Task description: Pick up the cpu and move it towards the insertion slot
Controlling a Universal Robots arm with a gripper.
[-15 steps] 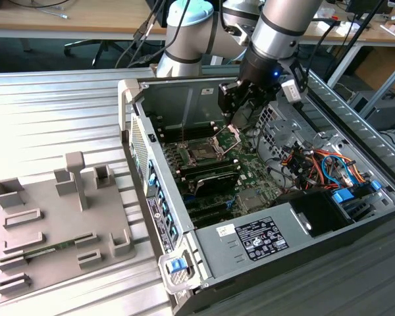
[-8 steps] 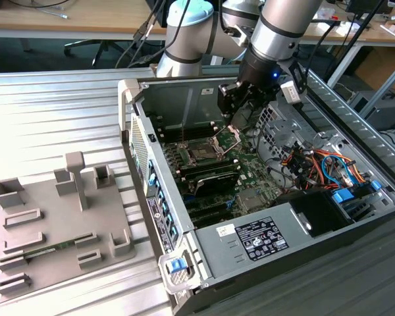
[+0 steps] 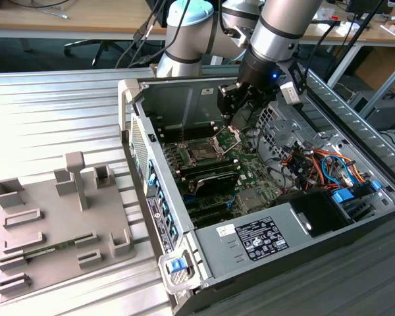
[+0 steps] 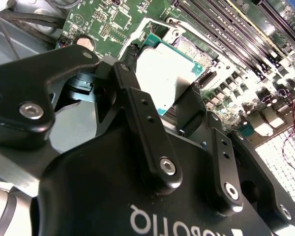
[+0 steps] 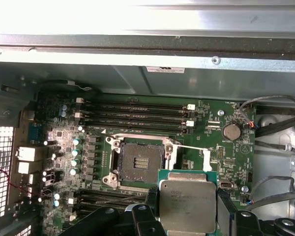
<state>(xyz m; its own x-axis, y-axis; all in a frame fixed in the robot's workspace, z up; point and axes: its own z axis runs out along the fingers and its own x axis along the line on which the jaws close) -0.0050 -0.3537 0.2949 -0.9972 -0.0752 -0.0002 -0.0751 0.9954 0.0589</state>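
My gripper [image 5: 188, 209] is shut on the cpu [image 5: 187, 196], a flat square chip with a pale metal top and a green rim, gripped at two opposite edges by the black fingers [image 5: 225, 206]. In the second wrist view the cpu [image 4: 160, 73] shows pale between the finger links. The insertion slot [image 5: 137, 162] is a dark square socket in a silver frame on the green motherboard, uncovered, just beside and below the held chip. In the exterior view the gripper [image 3: 240, 108] hangs inside the open computer case, a little above and to the exterior view's right of the insertion slot [image 3: 203, 155], whose metal plate [image 3: 228, 137] stands hinged up.
Long black memory slots [image 5: 132, 110] run beside the socket. The case's metal wall [image 5: 147, 44] rises close behind the board. Coloured cables [image 3: 322, 164] and a power supply [image 3: 257, 237] fill the case's other end. A grey fixture tray [image 3: 52, 224] with a green memory stick [image 3: 49, 249] lies outside.
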